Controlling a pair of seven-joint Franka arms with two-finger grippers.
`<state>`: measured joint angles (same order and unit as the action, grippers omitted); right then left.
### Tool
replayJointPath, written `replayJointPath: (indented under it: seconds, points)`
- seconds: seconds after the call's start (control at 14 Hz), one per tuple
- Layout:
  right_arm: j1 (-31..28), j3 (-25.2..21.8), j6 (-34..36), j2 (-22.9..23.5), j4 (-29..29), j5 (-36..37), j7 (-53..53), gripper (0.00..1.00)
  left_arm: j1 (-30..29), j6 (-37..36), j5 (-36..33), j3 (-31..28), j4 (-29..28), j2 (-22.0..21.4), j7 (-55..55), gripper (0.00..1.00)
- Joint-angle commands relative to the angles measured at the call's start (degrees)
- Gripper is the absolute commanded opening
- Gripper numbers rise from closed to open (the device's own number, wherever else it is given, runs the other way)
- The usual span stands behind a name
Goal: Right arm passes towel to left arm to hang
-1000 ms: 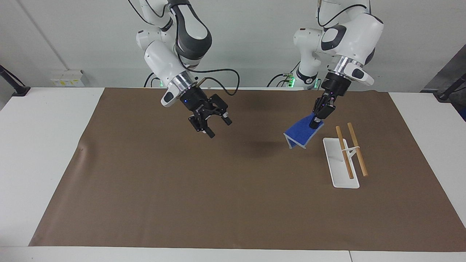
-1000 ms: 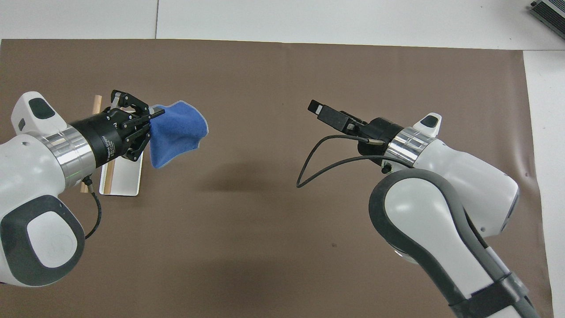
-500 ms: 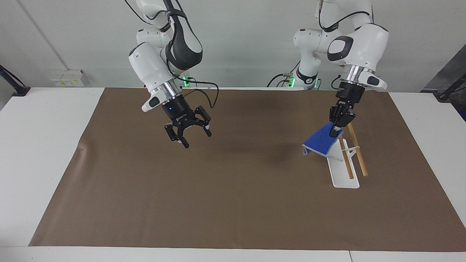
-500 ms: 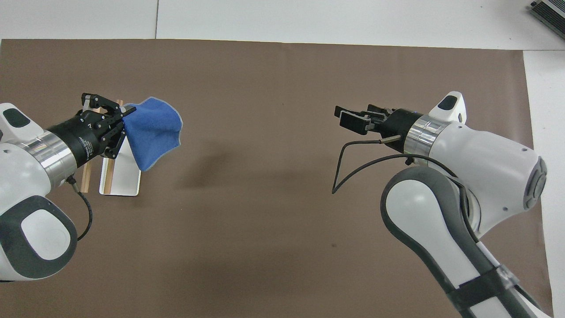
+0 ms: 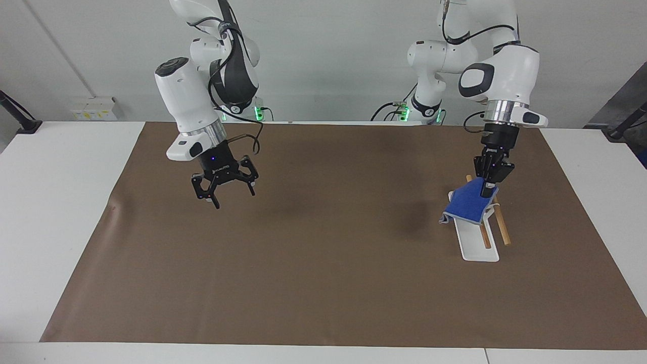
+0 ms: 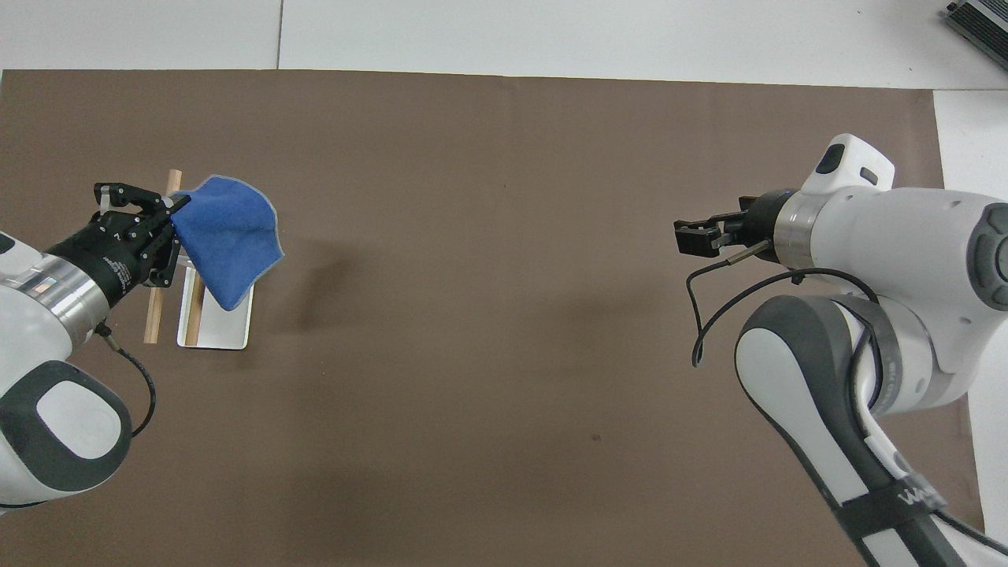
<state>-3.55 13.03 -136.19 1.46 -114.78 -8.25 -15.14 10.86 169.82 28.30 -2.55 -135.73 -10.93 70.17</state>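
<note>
Brown matting (image 5: 323, 283) is covering the counter; left end effector (image 5: 488, 189) is pinching the limp, light towel's (image 5: 469, 206) corner over the rack (image 5: 477, 237); right end effector (image 5: 225, 192) is hanging released.

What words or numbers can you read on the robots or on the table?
White print on the strap round the right arm, at the overhead view's bottom edge: blurred, unreadable.
Small white print on the right gripper body: too small to read.
White print on the left gripper body: too small.
Nothing else carries text.
</note>
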Motion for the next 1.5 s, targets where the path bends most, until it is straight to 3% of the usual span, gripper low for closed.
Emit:
replayJointPath:
  seconds: [0.0, 0.29, 0.57, 0.71, 0.86, 1.0, 1.29, 1.36, 1.43]
  points:
    - [-0.8, 0.7, 10.6, -0.1, 5.9, 8.8, 7.8, 1.00, -2.0, 5.1, 0.1, 0.8, -2.6, 0.1, 0.9, 0.00]
    - [0.1, -1.4, 25.0, -0.6, 12.5, 12.6, 15.8, 1.00, -4.8, 9.3, 0.4, 0.6, -3.7, 1.8, 2.4, 0.00]
    - [6.5, -13.2, 36.8, 0.0, 22.6, 13.1, 16.5, 1.00, -8.0, 9.6, 0.4, 0.8, -3.8, 1.8, 2.5, 0.00]
    - [6.1, -13.8, 45.4, 3.1, 30.1, 12.6, 16.5, 1.00, -9.4, 9.3, 0.4, 0.8, -3.9, 2.0, 2.5, 0.00]
    - [5.1, -13.8, 46.8, 3.3, 30.1, 12.0, 16.9, 1.00, -10.3, 9.3, 0.4, 0.8, -5.0, 2.4, 3.2, 0.00]
    - [3.8, -13.8, 46.4, 1.5, 25.7, 9.1, 18.6, 1.00, -10.3, 9.2, 0.4, 0.8, -5.7, 2.4, 4.0, 0.00]
    - [3.1, -14.0, 46.4, 1.4, 25.3, 8.3, 18.3, 1.00, -11.8, 7.9, 0.4, 0.8, -6.5, 2.2, 8.0, 0.00]
    - [2.8, -13.9, 46.4, 1.4, 25.3, 8.3, 18.2, 1.00, -11.8, 7.7, 0.4, 0.8, -6.4, 2.2, 8.1, 0.03]
    - [2.8, -13.9, 46.5, 1.3, 25.1, 8.3, 18.5, 1.00, -11.8, 7.6, 0.4, 0.8, -6.4, 2.2, 8.5, 0.12]
